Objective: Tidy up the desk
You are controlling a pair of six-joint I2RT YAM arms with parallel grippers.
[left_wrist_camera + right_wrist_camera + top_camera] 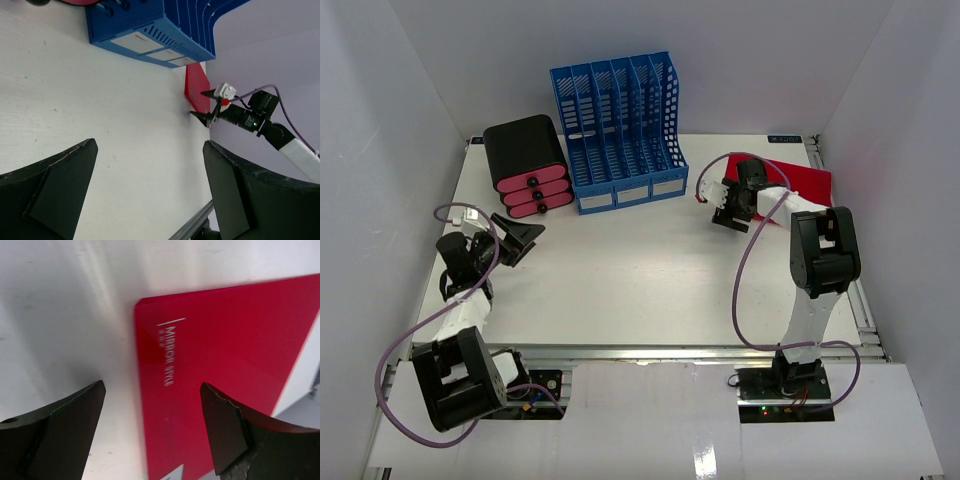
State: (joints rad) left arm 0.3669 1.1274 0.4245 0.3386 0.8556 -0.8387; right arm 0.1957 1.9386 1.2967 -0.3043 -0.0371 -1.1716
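Barely started: red booklet sits on desk outside blue file rack; left gripper, right gripper open, empty.

The bench is matt white, its front rail bare metal. The rack is blue slotted plastic; the red folder shines glossy. Black jaws look matt, scuffed.

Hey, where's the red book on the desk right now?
In the top view the red book lies flat at the far right corner of the desk, right of the blue file rack, with the right gripper over its edge.
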